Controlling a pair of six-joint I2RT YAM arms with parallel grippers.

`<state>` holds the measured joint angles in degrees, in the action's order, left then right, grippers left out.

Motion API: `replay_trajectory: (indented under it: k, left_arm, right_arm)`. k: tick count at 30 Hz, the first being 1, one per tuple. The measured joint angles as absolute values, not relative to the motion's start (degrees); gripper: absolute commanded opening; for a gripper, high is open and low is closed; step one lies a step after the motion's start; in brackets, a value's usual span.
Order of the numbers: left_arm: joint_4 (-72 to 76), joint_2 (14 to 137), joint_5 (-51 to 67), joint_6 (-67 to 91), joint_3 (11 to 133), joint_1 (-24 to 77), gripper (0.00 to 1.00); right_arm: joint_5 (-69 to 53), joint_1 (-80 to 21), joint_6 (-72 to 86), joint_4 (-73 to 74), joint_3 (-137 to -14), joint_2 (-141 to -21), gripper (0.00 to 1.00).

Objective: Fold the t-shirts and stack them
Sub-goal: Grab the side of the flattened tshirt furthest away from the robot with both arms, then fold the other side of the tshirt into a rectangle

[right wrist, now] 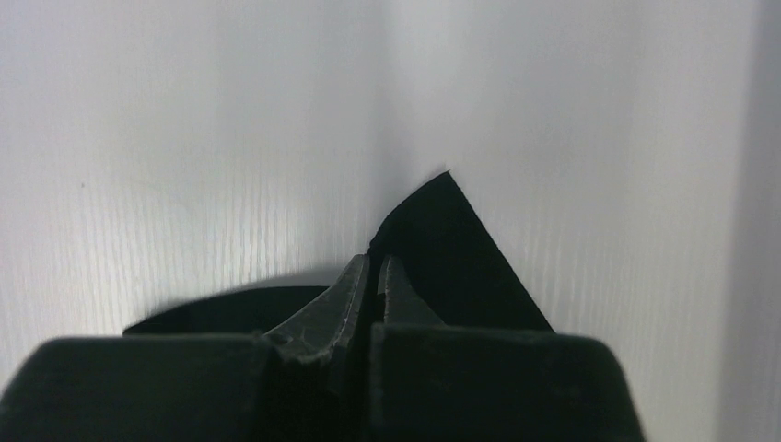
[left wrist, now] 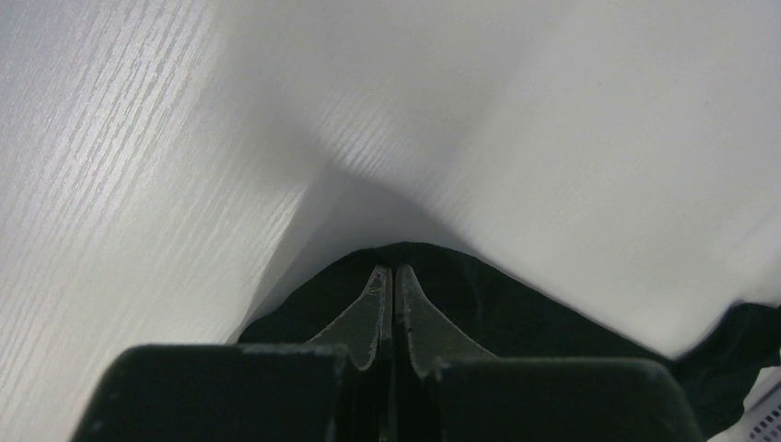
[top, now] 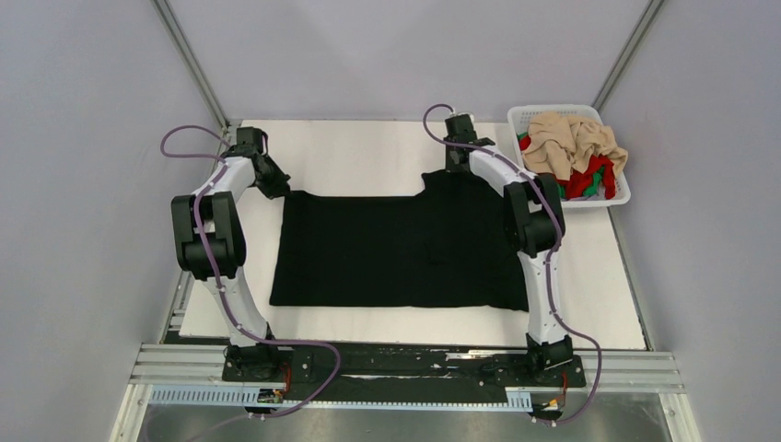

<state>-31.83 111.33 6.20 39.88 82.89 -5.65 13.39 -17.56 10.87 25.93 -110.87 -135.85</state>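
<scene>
black t-shirt (top: pixel 396 249) flat mid-counter (top: pixel 368 152); right arm (top: pixel 530 221) hides its 3 o'clock edge. left pincer (left wrist: pixel 387 276) clamped tight on the 10 o'clock corner, right pincer (right wrist: pixel 373 267) likewise near 1. red t-shirt (top: pixel 578 184) and green t-shirt (top: pixel 598 177) mostly buried under beige t-shirt (top: pixel 571 138) in basket (top: pixel 516 115) at 2. Bare counter strip at 12.

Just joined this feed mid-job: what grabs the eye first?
A large black t-shirt lies spread across the table's middle. The left pincer and right pincer are each shut on its far edge. At far right, a white basket holds a crumpled beige shirt over red cloth.
</scene>
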Motion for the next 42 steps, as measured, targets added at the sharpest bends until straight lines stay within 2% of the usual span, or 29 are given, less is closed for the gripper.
replay_trajectory:
  k: [20, 29, 42]
  left_arm:
    - [-30.48, 88.20, 8.43, 38.63, 64.47, -5.65, 0.00]
    - [-31.11, 79.00, 7.18, 38.63, 56.38, -5.65, 0.00]
    - [-33.76, 72.38, 6.79, 38.63, 48.90, -5.65, 0.00]
  right_arm:
    - [15.68, -22.50, 17.43, 22.46, -67.77, -91.88, 0.00]
    - [18.15, -25.06, 21.19, 25.54, -59.20, -76.93, 0.00]
    - [18.94, -28.38, 27.79, 34.24, -50.83, -68.31, 0.00]
